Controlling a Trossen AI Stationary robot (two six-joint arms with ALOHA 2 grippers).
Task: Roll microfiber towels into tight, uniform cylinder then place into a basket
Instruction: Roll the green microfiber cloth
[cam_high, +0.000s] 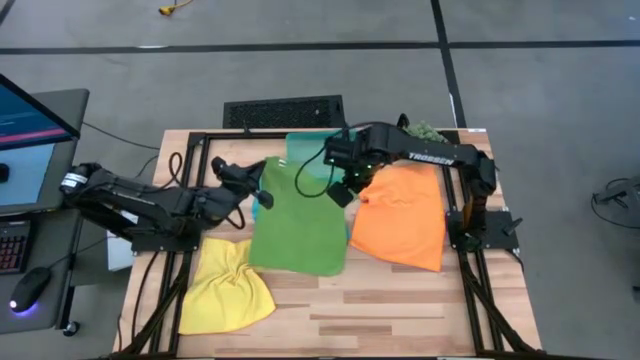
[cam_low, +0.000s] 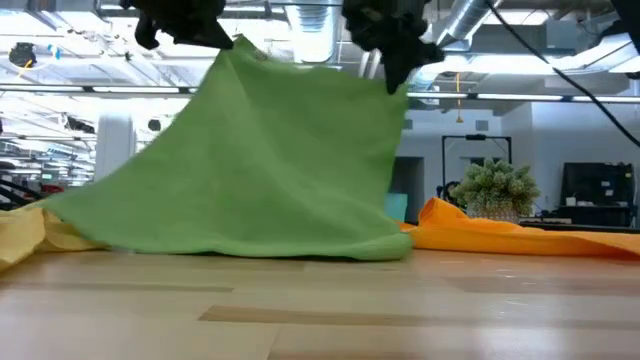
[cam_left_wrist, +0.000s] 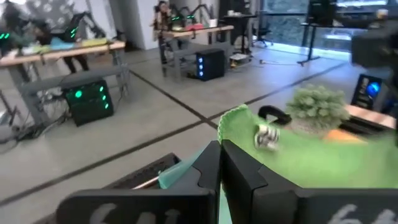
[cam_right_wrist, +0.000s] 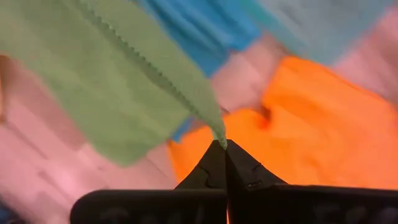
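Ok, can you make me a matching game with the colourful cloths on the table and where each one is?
Things:
1. bright green microfiber towel
2. crumpled yellow microfiber towel
3. flat orange microfiber towel
4. sky blue microfiber towel

Places or states:
A. lies on the wooden table under the right arm
B. is held up by two corners, one in the left claw and one in the right claw
C. is mostly hidden behind the lifted cloth
D. lies bunched at the table's front, on the left arm's side

Pairs: 1-B, 2-D, 3-A, 4-C
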